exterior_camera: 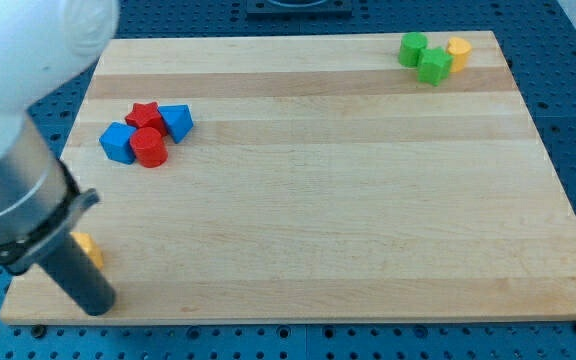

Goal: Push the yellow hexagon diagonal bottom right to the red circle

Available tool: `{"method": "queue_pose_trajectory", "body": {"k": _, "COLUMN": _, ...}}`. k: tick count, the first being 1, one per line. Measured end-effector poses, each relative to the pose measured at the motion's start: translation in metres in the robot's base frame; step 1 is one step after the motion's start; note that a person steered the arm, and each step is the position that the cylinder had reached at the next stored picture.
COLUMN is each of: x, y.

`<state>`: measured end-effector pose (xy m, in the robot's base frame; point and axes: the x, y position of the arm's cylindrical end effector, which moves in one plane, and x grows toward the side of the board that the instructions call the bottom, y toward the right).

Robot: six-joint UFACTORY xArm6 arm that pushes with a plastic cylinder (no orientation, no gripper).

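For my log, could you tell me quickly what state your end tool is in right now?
No gripper: my tip is a bare rod holding nothing, at the board's bottom-left beside a yellow block.

yellow block point(88, 247) half hidden behind my rod point(73, 268).

The pale striped wooden worktop point(318, 200) is showing two blue blocks point(118, 143), a red star point(145, 114), a red circle point(149, 148), two green blocks point(434, 66) and two yellow blocks point(459, 51).
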<state>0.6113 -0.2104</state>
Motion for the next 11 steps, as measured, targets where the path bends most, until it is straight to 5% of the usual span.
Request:
{"method": "queue_pose_trajectory", "body": {"k": 6, "x": -0.061, "y": -0.08}}
{"method": "queue_pose_trajectory", "body": {"k": 11, "x": -0.075, "y": 0.052}}
